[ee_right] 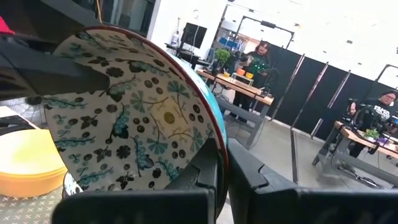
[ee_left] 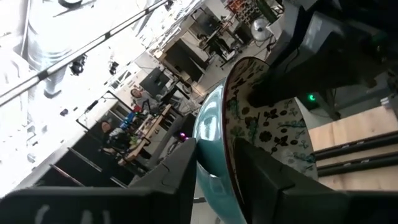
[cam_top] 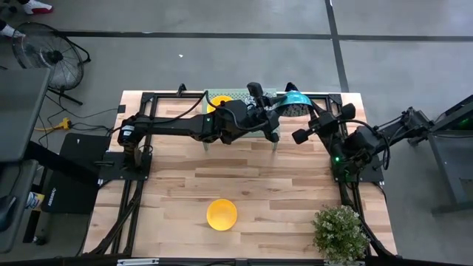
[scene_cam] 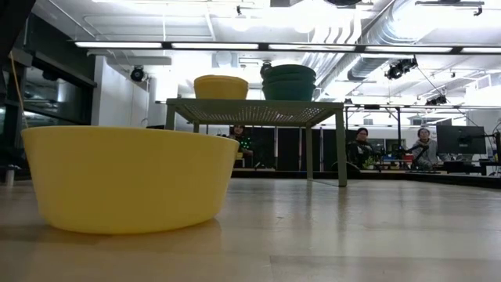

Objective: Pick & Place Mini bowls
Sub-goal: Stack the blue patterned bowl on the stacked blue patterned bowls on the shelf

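A patterned mini bowl [cam_top: 295, 102], teal outside, is tipped on edge over the right end of the pale green rack [cam_top: 235, 95]. Both grippers are at its rim: my left gripper [cam_top: 275, 103] comes from the left, my right gripper [cam_top: 301, 112] from the right. On the rack sit a yellow bowl [scene_cam: 221, 86] and a stack of teal bowls [scene_cam: 289, 81]. Another yellow bowl [cam_top: 222, 214] rests on its base on the table near the near edge. The held bowl and both grippers lie outside the low view. My left gripper [ee_left: 217, 152] loosely straddles the bowl's rim [ee_left: 225, 134], with one finger by the teal outer wall [ee_left: 208, 140] and one by the patterned inside. The bowl stands on edge in the hold. My right gripper [ee_right: 222, 155] pinches the bowl's rim [ee_right: 214, 134] on the opposite side, with one finger inside on the pattern and one outside. The bowl is tilted, its patterned inside [ee_right: 137, 118] facing this wrist camera.
The rack stands on thin legs [scene_cam: 342, 149] at the table's far edge. A potted plant [cam_top: 341, 233] sits at the near right corner. Bare wood lies between the rack and the lone yellow bowl. People sit at desks in the room beyond.
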{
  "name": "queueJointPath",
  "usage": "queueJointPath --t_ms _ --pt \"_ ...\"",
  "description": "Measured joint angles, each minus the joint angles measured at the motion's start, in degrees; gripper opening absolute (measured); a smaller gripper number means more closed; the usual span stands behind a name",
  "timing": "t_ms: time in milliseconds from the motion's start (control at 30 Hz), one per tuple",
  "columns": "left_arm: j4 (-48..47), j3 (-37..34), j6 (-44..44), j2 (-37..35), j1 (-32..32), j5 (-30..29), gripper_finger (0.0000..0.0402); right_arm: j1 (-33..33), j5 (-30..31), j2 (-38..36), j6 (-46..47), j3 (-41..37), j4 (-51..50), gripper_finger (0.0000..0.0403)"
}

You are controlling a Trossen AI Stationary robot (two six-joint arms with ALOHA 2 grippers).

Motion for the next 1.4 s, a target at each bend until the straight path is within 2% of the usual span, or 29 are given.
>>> queueJointPath --t_ms 200,433,567,700,800,933,1100,1233,1400 --pt "0.3 0.0 4.3 0.0 0.0 -0.5 0.0102 0.0 0.0 0.0 0.2 0.0 0.1 0.0003" --pt "1.5 0.0 13.8 0.0 0.0 -0.5 0.0102 0.0 0.0 0.0 0.3 0.0 0.2 0.0003" --pt "3.2 0.0 23.9 0.1 0.0 -0.2 0.0102 0.0 0.0 0.0 0.4 0.0 0.3 0.0003" --pt "3.2 0.0 38.7 0.1 -0.6 2.7 0.0102 -0.5 0.3 -0.3 0.4 0.0 0.2 0.0003" --pt "3.7 0.2 49.6 0.0 -1.6 2.2 0.0102 -1.0 0.5 -0.4 0.2 -0.1 -0.1 0.0001" --pt "3.8 0.2 60.7 0.0 -2.5 -1.8 0.0102 -1.0 0.6 -0.3 0.2 -0.1 -0.1 0.0000" --pt "7.4 0.4 68.5 -0.5 -2.3 -11.0 0.0102 -1.0 0.0 -0.3 -0.8 -0.2 0.0 0.0000" --pt "14.5 0.4 72.2 -0.4 -2.3 -18.7 0.0101 -1.9 0.4 -0.3 -0.5 -0.2 1.2 0.0000" --pt "15.0 0.4 74.4 -3.6 -1.3 -22.9 0.0101 -2.9 0.4 -0.9 -0.5 -0.2 2.3 0.0000"
